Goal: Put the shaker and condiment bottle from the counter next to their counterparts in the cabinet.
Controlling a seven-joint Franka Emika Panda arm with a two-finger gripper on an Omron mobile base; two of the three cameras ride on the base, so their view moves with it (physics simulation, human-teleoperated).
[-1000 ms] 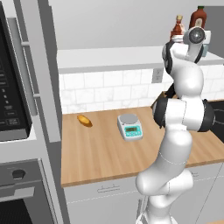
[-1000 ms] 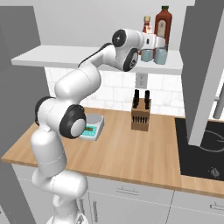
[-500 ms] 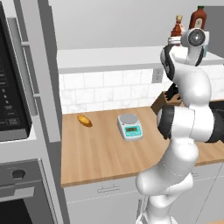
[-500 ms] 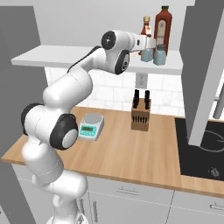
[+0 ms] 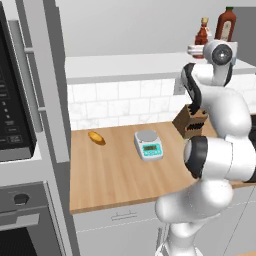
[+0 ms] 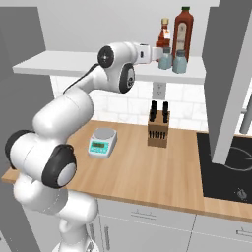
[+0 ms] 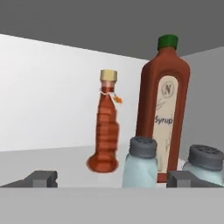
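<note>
Claw (image 7: 112, 178) raised to the cabinet (image 6: 88, 66), fingers spread wide apart and clamped on nothing, dark tips standing to either side of the nearer shaker (image 7: 139, 162) without touching it. Straight ahead of the claw in the hand view, that squat pale blue-grey shaker with its grey cap, upright on the white shelf. Just to its right, a second shaker (image 7: 204, 162) of the same kind, also upright, close beside the first. Behind and between the two shakers, the tall red-brown bottle (image 7: 162, 105) with green cap and a pale label reading "Syrup". Ahead and slightly left of the claw, the ribbed dark red condiment bottle (image 7: 107, 127) with tan stopper and pale tag, upright, just beside the tall bottle and a little apart from the nearer shaker. From the right base view, the same four grouped at the shelf's right end, just beyond the claw's tip. Well below the claw, on the wooden counter (image 6: 147, 172): a knife block (image 6: 158, 129), a small kitchen scale (image 6: 102, 142), and farther off in the left base view a small brown bread roll (image 5: 96, 137).
</note>
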